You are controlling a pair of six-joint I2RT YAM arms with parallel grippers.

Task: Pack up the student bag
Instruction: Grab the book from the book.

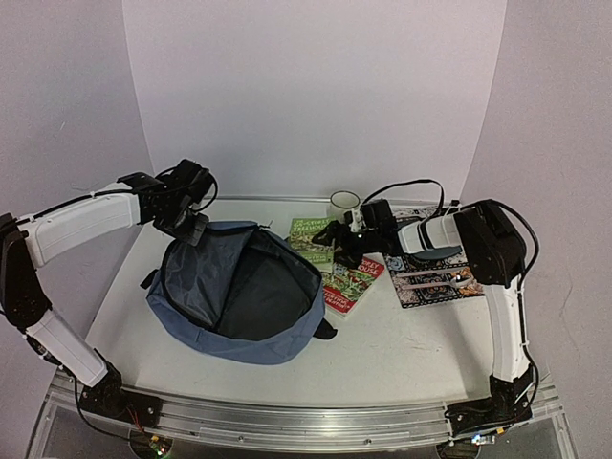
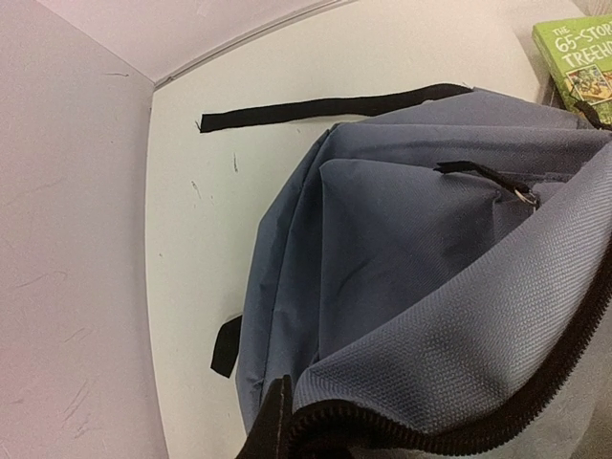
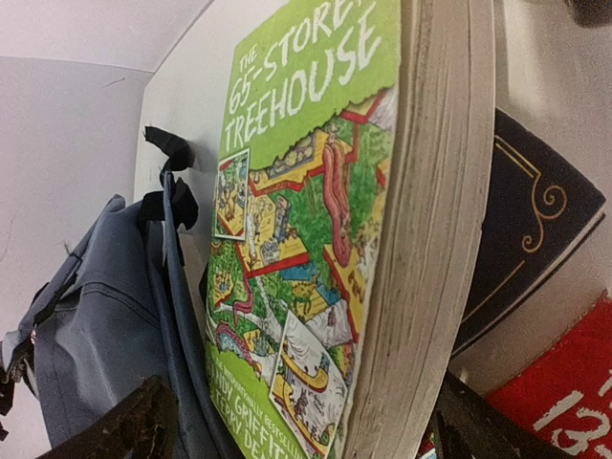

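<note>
**Green book is next for the bag**

The left gripper [image 1: 191, 228] has its jaws shut tight. I think they pinch the back rim of the student bag [image 1: 239, 296] and hold its mouth up and open. The rest of the bag spreads out just below those jaws.

The right gripper [image 1: 344, 244] has its jaws wide, with the green book [image 3: 316, 239] between them. A little gap shows beside one finger [image 3: 143, 426], so it is not squeezing yet. A red book [image 1: 352, 285] and a dark book [image 3: 526, 239] lie under the green one.

The step looks like picking up the green book. Next the jaws need to close on its edges, lift it, and carry it sideways to the open bag.
</note>
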